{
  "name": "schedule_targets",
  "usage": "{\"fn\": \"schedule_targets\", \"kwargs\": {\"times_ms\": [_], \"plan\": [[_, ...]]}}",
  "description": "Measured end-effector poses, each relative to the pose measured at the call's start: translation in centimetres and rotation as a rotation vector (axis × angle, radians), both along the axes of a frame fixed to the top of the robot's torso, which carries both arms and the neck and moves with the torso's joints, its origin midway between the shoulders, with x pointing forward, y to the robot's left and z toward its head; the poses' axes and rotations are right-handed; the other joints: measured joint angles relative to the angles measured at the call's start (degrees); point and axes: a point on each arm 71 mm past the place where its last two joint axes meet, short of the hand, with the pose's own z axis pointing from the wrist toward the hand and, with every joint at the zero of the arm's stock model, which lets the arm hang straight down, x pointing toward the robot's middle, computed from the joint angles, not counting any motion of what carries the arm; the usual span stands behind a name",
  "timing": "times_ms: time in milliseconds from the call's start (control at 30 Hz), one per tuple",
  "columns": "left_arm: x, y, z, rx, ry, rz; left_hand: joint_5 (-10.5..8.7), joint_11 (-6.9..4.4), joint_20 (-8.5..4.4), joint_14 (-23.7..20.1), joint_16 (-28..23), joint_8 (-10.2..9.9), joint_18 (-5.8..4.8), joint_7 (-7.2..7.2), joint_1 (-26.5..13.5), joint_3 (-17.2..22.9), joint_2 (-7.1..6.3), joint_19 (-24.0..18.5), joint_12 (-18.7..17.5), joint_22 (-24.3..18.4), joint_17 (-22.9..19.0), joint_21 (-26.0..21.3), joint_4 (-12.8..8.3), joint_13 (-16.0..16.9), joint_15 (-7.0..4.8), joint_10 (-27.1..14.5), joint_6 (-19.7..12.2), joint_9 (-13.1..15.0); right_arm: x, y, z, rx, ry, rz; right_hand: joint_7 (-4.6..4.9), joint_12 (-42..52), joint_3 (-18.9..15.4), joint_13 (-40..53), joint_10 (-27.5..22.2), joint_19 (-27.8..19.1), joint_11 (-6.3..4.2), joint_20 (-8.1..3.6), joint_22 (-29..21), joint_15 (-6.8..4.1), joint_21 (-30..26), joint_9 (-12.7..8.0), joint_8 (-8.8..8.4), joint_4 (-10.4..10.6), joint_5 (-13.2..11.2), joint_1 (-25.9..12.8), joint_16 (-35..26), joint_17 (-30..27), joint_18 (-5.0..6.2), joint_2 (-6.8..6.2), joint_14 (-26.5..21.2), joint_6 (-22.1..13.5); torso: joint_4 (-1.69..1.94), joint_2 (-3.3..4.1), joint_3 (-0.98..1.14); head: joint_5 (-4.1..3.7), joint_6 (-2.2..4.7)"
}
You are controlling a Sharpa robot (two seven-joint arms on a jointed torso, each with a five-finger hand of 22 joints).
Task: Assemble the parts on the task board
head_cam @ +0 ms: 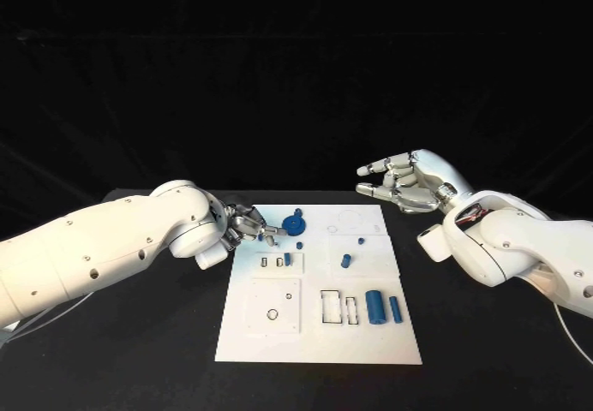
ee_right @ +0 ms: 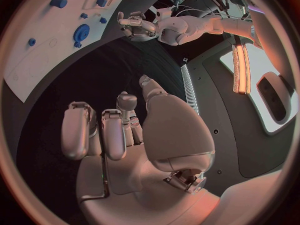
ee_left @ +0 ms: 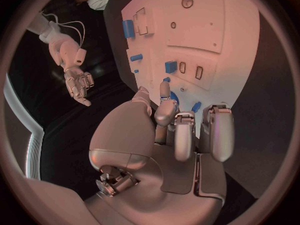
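The white task board (head_cam: 319, 330) lies in the middle of the table. A round blue toothed part (head_cam: 294, 224) sits near its far left corner, and small blue pegs (head_cam: 301, 245) and a blue block (head_cam: 347, 259) lie nearer to me. Two blue cylinders (head_cam: 374, 307) lie at the near right. My left hand (head_cam: 248, 227) hovers at the board's far left edge, fingers apart and pointing at the round part (ee_left: 174, 99), a short gap away and holding nothing. My right hand (head_cam: 402, 181) hangs raised beyond the board's far right corner, fingers spread and empty.
Black table (head_cam: 494, 342) surrounds the board on all sides. The board has outlined rectangular slots (head_cam: 332, 306) and a raised square plate with holes (head_cam: 274, 304) in its near half. In the right wrist view my left hand (ee_right: 140, 27) is beside the board's (ee_right: 37, 50) edge.
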Motion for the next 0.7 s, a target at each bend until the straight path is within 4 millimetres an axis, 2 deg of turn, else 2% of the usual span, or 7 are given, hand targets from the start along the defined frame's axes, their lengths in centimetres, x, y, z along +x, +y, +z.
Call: {"fn": "schedule_targets", "kwargs": {"times_ms": [100, 233, 433, 700], "plan": [[0.4, -1.1, 0.1, 0.075, -0.005, -0.026, 0.00, -0.04, -0.05, 0.0, 0.0, 2.8, 0.00, -0.22, -0.4, -2.2, 0.44, 0.0, 1.1, 0.0, 0.0, 0.6, -0.1, 1.4, 0.00, 0.0, -1.8, 3.6, 0.2, -0.2, -0.1, 0.004, 0.012, -0.005, 0.00, 0.0, -0.1, -0.1, -0.2, 0.0, -0.20, 0.00, -0.1, 0.00, 0.0, 0.0, 0.00, -0.1, 0.0, 0.0, 0.0, 0.0, 0.00, 0.00, 0.0, 0.0, -0.03, -0.06, 0.03, 0.05, -0.02], [1.1, -2.2, 0.0, 0.151, -0.005, -0.050, 0.00, -0.04, -0.20, 0.0, 0.0, 4.7, 0.00, -0.38, -0.8, -3.9, 0.82, -0.2, 1.2, 0.0, 0.0, 0.9, 0.1, 1.9, 0.00, 0.0, -2.8, 6.2, 0.3, -0.2, -0.2, 0.009, 0.024, -0.006, 0.00, 0.0, -0.1, -0.1, -0.2, -0.2, -0.20, -0.21, -0.3, 0.00, 0.0, 0.0, 0.00, -0.1, 0.0, 0.0, 0.0, 0.0, -0.01, 0.00, 0.0, 0.0, -0.01, -0.08, 0.06, 0.16, -0.25], [2.0, -3.4, -0.5, 0.226, 0.013, -0.074, 0.00, -0.04, -0.41, 0.0, 0.0, 5.7, 0.00, -0.31, -1.1, -5.4, 1.01, 0.0, 1.4, 0.0, 0.0, 0.9, 0.1, 2.2, 0.01, 0.0, -3.5, 8.0, 0.5, -0.1, -0.3, 0.012, 0.035, -0.004, 0.00, 0.0, -0.1, -0.2, -0.2, -0.4, -0.20, 0.01, -0.5, 0.00, -0.3, 0.0, 0.00, -0.1, 0.0, 0.0, -0.3, 0.0, -0.01, 0.00, 0.0, 0.0, -0.08, -0.03, 0.06, 0.51, -0.52], [2.4, -4.2, -1.3, 0.291, 0.043, -0.103, 0.00, -0.04, -0.41, -0.2, 0.0, 6.1, 0.00, -0.30, -1.6, -6.3, 0.90, 0.0, 1.4, 0.0, 0.0, 0.9, 0.0, 2.2, -0.18, 0.0, -3.9, 9.0, 0.6, -0.2, -0.4, 0.012, 0.045, -0.006, -0.01, 0.0, -0.1, -0.2, -0.2, -0.4, -0.20, 0.01, -0.6, 0.00, -0.3, 0.0, 0.00, -0.1, 0.0, 0.0, -0.3, 0.0, -0.01, 0.00, 0.0, 0.0, -0.21, 0.08, 0.04, 0.61, -0.77]]}}
